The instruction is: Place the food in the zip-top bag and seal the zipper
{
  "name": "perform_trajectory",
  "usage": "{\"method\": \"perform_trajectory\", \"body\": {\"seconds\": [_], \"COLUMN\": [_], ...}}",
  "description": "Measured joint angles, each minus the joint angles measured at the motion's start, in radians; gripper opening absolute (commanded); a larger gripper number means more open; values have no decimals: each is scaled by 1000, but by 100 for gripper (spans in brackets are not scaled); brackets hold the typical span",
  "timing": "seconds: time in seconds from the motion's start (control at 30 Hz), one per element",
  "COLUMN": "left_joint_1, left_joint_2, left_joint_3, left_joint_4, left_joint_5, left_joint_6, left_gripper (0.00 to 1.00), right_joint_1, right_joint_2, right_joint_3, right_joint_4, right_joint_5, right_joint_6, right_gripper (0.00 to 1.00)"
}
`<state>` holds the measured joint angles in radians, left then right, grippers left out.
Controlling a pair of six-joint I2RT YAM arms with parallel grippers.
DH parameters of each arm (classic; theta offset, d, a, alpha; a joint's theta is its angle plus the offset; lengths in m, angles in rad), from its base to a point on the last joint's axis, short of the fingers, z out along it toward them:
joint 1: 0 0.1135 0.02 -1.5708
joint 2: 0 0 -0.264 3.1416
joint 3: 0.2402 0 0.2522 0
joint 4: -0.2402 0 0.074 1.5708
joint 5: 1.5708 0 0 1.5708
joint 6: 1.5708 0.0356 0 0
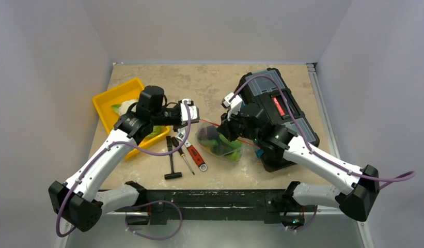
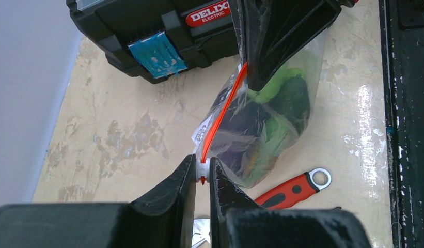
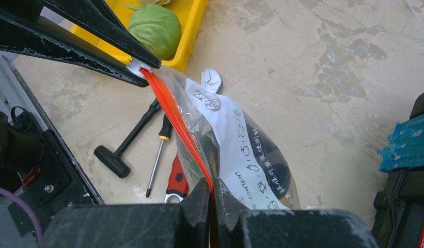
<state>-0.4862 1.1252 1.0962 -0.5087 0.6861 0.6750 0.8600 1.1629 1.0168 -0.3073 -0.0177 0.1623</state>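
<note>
The zip-top bag (image 1: pixel 220 143) hangs between my two grippers above the table, stretched along its zipper (image 2: pixel 225 111). My left gripper (image 2: pixel 202 168) is shut on the zipper's small white tip (image 3: pixel 136 67). My right gripper (image 3: pixel 210 188) is shut on the red-orange strip partway along its length. In the top view the left gripper (image 1: pixel 198 120) is left of the bag and the right gripper (image 1: pixel 229 129) is at its right. Food shows through the plastic: green pieces (image 2: pixel 282 77) and the dark purple eggplant (image 2: pixel 240 129). The white label (image 3: pixel 240 150) faces the right wrist camera. I cannot make out the orange ball or the yellow piece.
A yellow tray (image 1: pixel 104 101) at the back left holds the pale-green cabbage (image 3: pixel 155 28) and the cauliflower (image 1: pixel 124 107). A black toolbox (image 1: pixel 282 103) stands at the right. A red-handled wrench (image 2: pixel 289 188), a screwdriver (image 3: pixel 159 155) and a black T-handle tool (image 3: pixel 119 150) lie to the left of the bag.
</note>
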Motion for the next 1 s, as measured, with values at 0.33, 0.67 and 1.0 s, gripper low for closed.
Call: {"method": "perform_trajectory", "body": {"seconds": [0.33, 0.67, 1.0], "left_joint_1": [3, 4, 6], "left_joint_2": [-50, -206, -185], "left_joint_3": [-23, -149, -173], "left_joint_4": [63, 333, 546], "left_joint_5": [-72, -354, -847], "left_joint_6": [-25, -95, -141], "left_gripper": [85, 97, 97], "right_joint_1": [2, 2, -40], "right_joint_2": [-18, 68, 323], "right_joint_3": [-11, 100, 414], "right_joint_4": [-7, -36, -14], "right_joint_5": [36, 167, 327], "right_joint_6": [22, 75, 10], "right_gripper": [0, 0, 0]}}
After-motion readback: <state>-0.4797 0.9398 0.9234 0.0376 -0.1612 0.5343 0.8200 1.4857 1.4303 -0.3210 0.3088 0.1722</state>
